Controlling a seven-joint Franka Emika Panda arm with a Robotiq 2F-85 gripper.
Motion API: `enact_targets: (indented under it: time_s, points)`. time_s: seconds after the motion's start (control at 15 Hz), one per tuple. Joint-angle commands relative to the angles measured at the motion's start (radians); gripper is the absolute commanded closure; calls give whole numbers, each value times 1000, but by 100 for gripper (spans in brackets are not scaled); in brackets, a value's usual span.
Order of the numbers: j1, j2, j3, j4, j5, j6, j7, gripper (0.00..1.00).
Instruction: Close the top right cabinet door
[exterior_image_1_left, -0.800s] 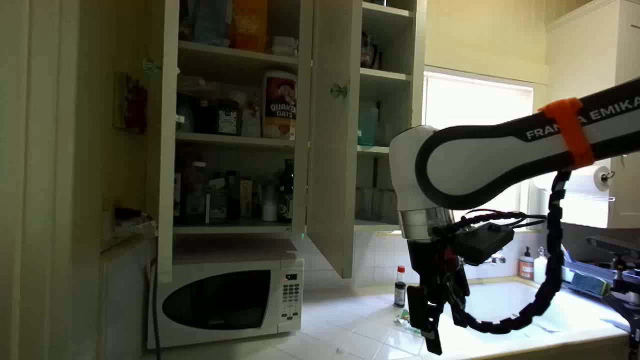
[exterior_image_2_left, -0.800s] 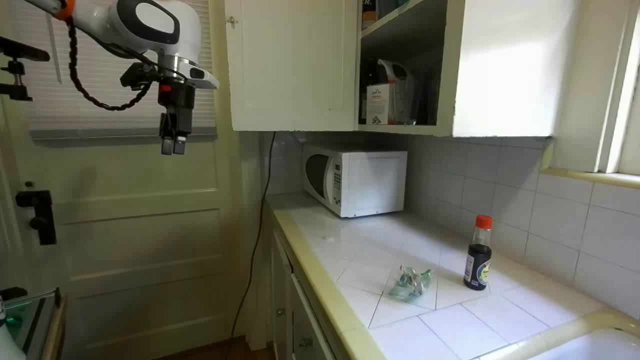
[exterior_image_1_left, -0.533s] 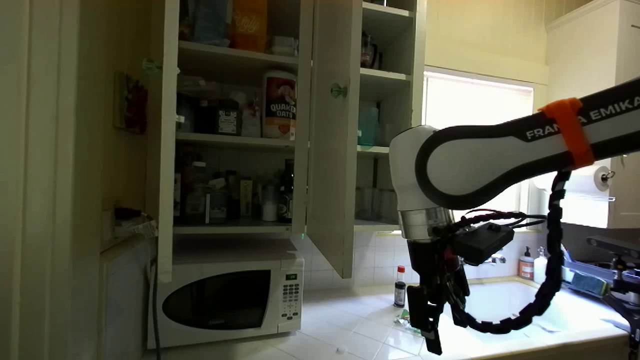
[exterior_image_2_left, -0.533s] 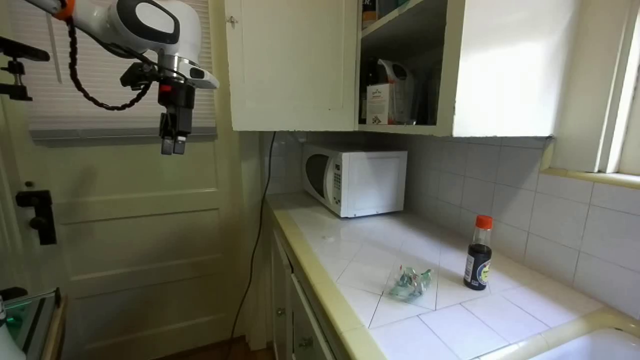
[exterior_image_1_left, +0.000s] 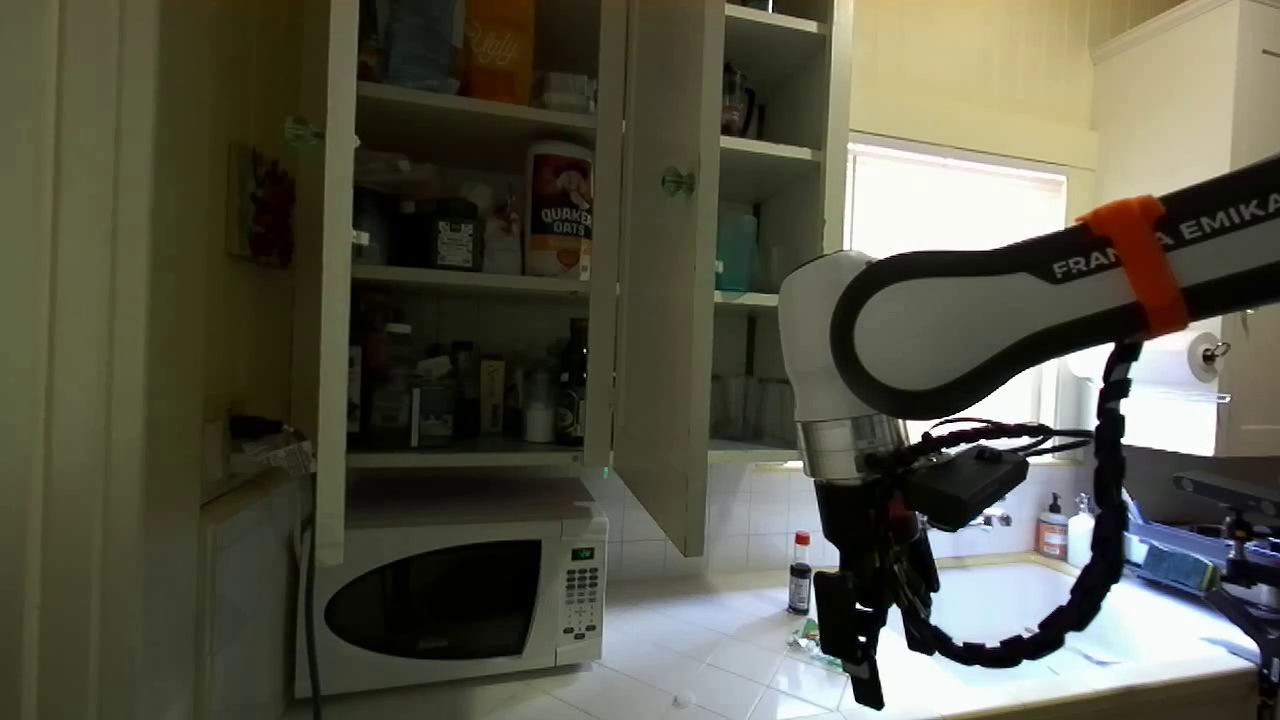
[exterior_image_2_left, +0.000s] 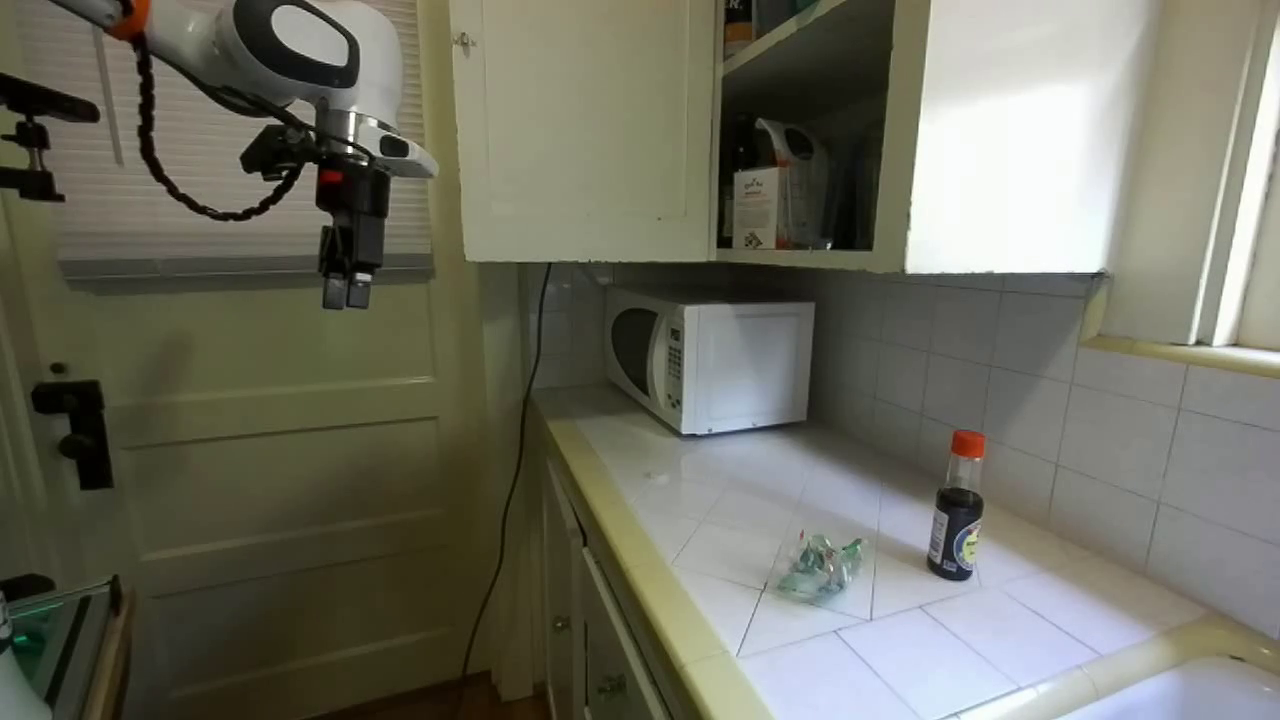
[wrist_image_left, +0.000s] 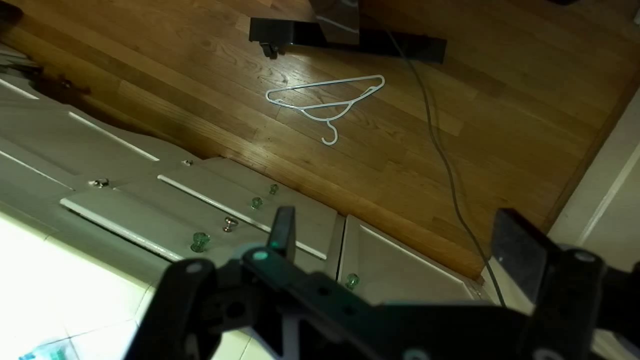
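The top right cabinet door (exterior_image_1_left: 660, 320) is a tall cream-white panel. It stands open, swung out from the middle stile of the wall cabinet, with a small green glass knob (exterior_image_1_left: 678, 181) near its free edge. Its other face (exterior_image_2_left: 590, 130) shows in an exterior view, left of the open compartment; its top is cut off in both exterior views. My gripper (exterior_image_1_left: 890, 665) points down, apart from the door and lower than it. It also hangs in an exterior view (exterior_image_2_left: 346, 293), left of the door. In the wrist view the jaws (wrist_image_left: 400, 240) are apart with nothing between them; the door is out of view there.
A white microwave (exterior_image_1_left: 450, 600) stands on the counter under the cabinet. A red-capped bottle (exterior_image_2_left: 957, 510) and a crumpled plastic bag (exterior_image_2_left: 822, 567) lie on the counter (exterior_image_2_left: 720, 640). The left cabinet door (exterior_image_1_left: 337, 300) is open too. Below are floor, hanger (wrist_image_left: 325, 102) and cable (wrist_image_left: 440, 145).
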Motion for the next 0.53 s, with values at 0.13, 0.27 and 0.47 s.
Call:
enact_targets:
  time_s: [0.13,0.27,0.47]
  points:
    - [40,-11,37,-33,11,31,78,0]
    - [58,-27,81,-52,2,52,150,0]
    - [87,-74,150,-95,-10,106,267,0]
